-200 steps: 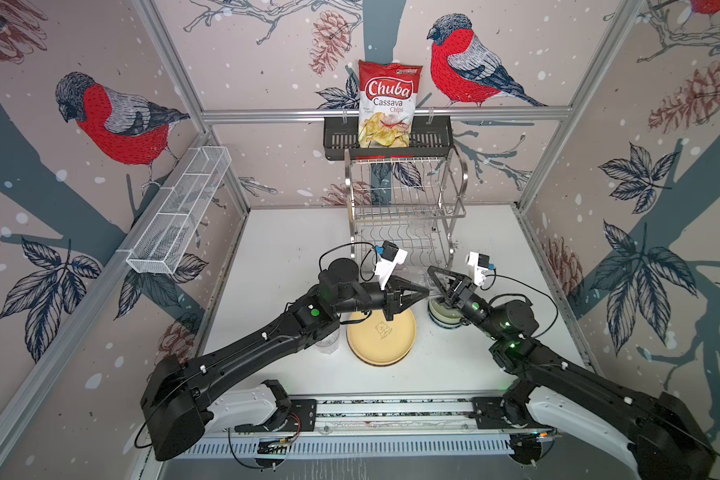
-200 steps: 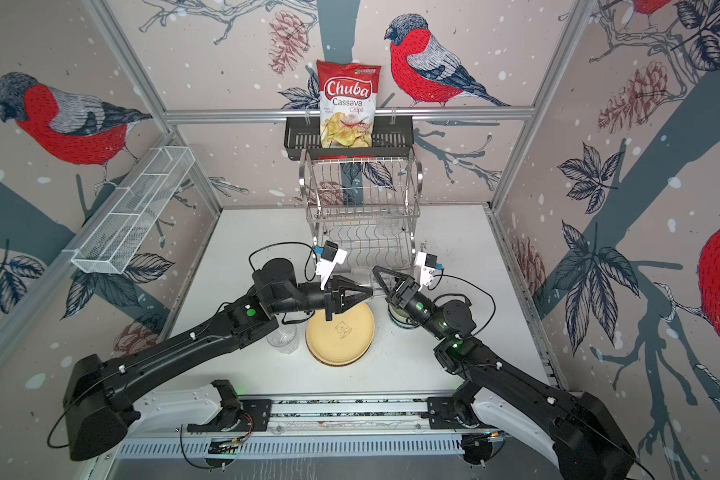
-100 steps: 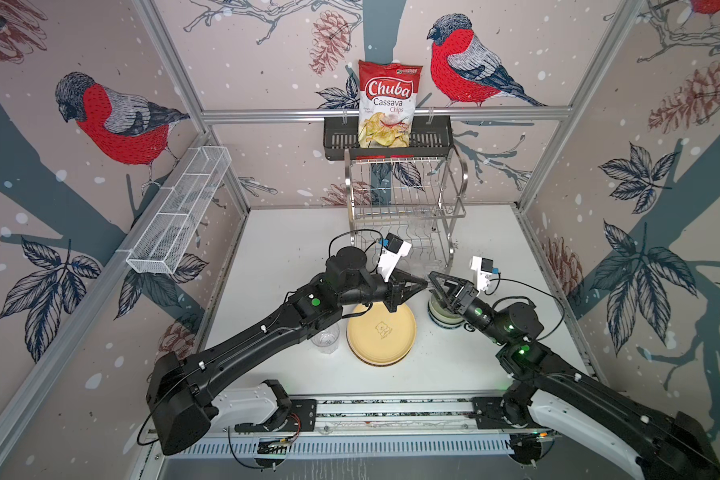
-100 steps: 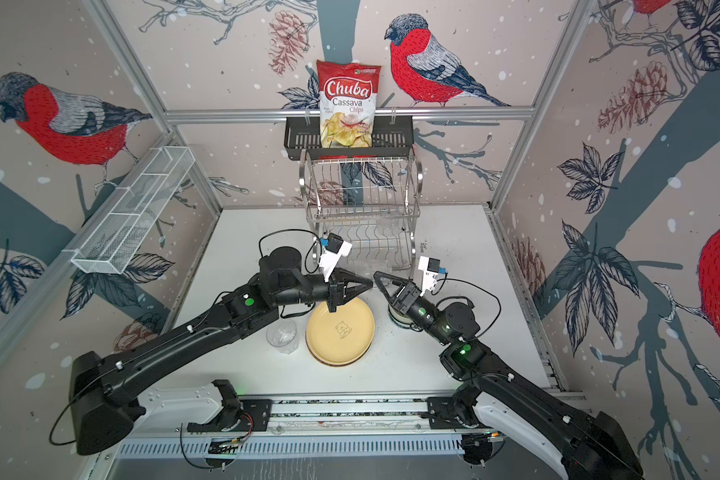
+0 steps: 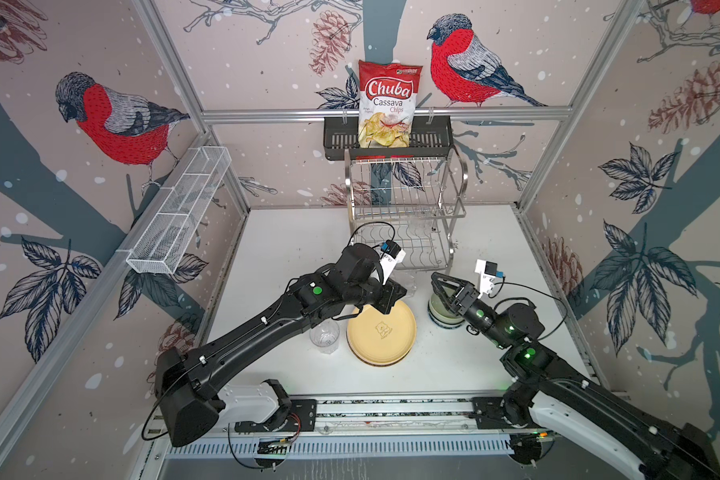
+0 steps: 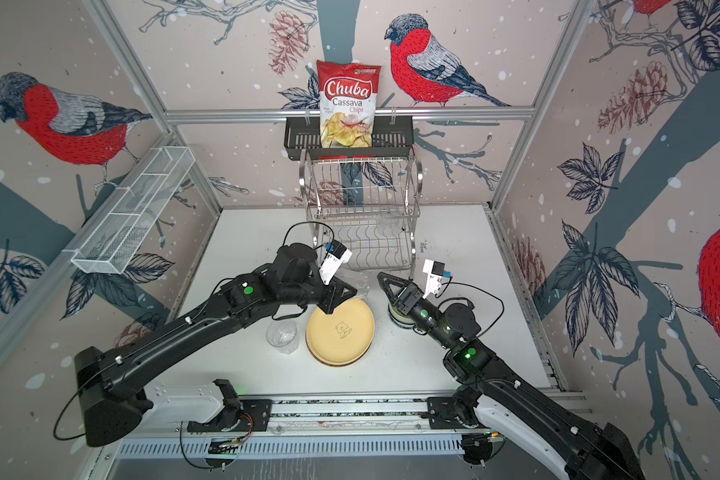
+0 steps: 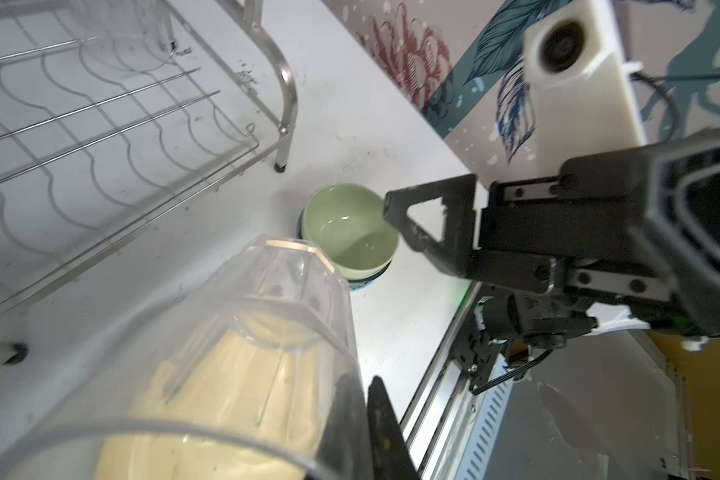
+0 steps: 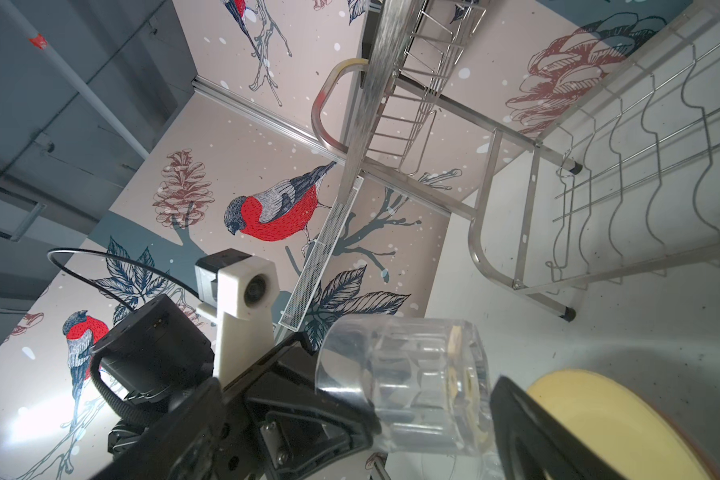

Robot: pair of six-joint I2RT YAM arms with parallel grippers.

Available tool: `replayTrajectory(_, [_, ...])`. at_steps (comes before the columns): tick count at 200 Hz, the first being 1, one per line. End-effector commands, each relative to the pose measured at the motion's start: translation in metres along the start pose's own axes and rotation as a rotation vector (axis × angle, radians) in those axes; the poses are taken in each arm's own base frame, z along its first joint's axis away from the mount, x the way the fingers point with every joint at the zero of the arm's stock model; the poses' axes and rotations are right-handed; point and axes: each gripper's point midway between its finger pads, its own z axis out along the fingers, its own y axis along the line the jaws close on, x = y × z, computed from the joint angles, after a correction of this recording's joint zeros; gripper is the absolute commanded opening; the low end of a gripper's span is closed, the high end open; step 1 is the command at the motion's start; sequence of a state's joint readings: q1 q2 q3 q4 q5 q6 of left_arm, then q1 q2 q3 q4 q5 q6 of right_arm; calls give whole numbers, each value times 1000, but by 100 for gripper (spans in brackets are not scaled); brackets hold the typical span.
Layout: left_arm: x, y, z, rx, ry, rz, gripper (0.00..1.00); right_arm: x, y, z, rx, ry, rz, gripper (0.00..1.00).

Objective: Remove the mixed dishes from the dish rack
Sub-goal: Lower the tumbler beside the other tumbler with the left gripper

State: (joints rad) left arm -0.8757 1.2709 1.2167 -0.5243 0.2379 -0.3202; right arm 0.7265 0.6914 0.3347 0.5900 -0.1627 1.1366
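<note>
My left gripper (image 5: 395,291) (image 6: 342,293) is shut on the wall of a clear glass (image 5: 408,283) (image 6: 359,282) (image 7: 246,353) (image 8: 412,382). One finger is inside the rim and one outside, and the glass lies on its side above the cream-yellow plate (image 5: 381,334) (image 6: 339,332). My right gripper (image 5: 435,282) (image 6: 385,283) stands open just beside the glass's base, over a pale green bowl (image 5: 441,309) (image 7: 350,230) stacked on a blue-rimmed one. The steel dish rack (image 5: 404,216) (image 6: 362,216) stands behind. A faint clear glass (image 7: 138,37) shows in it.
Another clear glass (image 5: 325,338) (image 6: 282,334) stands on the table left of the plate. A black shelf basket (image 5: 337,141) with a chips bag (image 5: 387,104) hangs above the rack. A white mesh tray (image 5: 175,216) runs along the left wall.
The left wrist has moved down and turned a little with the glass in its grip. The right gripper has opened wider and let go of the glass.
</note>
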Motion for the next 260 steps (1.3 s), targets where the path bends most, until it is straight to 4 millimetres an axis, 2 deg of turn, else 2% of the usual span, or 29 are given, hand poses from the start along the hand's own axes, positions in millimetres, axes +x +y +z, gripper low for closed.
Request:
replayTrajectory(1, [16,25,-8,-143,76,24,0,-3,-3,-1,20,-16,-28,99])
replayTrajectory(22, [21,45,-15,-250,117,19,0,-2,-7,-2,34,-14,-29,99])
replayTrajectory(59, [33,97,-29,-453,189,-38,0,-4,-10,-4,46,-19,-36,99])
replayTrajectory(89, [33,134,-43,-586,190,-91,0,-5,-16,-7,66,-28,-43,100])
replayTrajectory(112, [38,157,-45,-620,207,-147,0,-5,-21,-9,77,-33,-39,99])
replayTrajectory(138, [49,177,-39,-654,256,-183,0,-6,-27,-10,88,-40,-36,100])
replayTrajectory(187, [75,194,-13,-666,385,-239,0,-8,-32,-13,91,-53,-35,99])
replayTrajectory(260, [114,203,13,-641,515,-279,0,-11,-44,-16,106,-70,-19,100])
